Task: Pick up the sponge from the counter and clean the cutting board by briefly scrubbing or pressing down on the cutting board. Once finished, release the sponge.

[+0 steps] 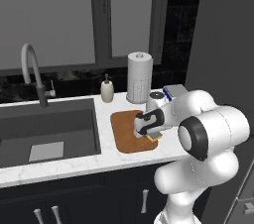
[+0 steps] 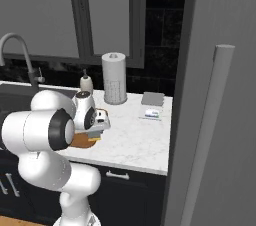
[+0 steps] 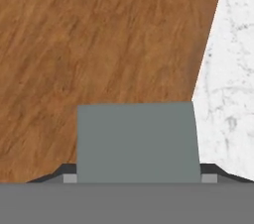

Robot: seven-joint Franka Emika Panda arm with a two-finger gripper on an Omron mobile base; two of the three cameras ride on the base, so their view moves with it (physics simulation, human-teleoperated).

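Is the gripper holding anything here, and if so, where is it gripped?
The sponge, clamped between the fingers across its two opposite sides, over the cutting board.

Gripper parked low over the board with the sponge under it

The gripper point(image 1: 152, 134) sits right down on the right half of the board point(image 1: 124, 131), and the sponge point(image 1: 153, 138) pokes out beneath it, yellow edge showing, touching the wood. Can't really make out the fingers, the hand covers them. The board lies on the counter point(image 1: 64, 166). Behind the gripper stand a paper towel roll point(image 1: 139, 77) and, a bit left of that, a soap bottle point(image 1: 107, 89). Off to its left is the dark sink point(image 1: 47, 129) with the curved faucet point(image 1: 32, 72) at the back.
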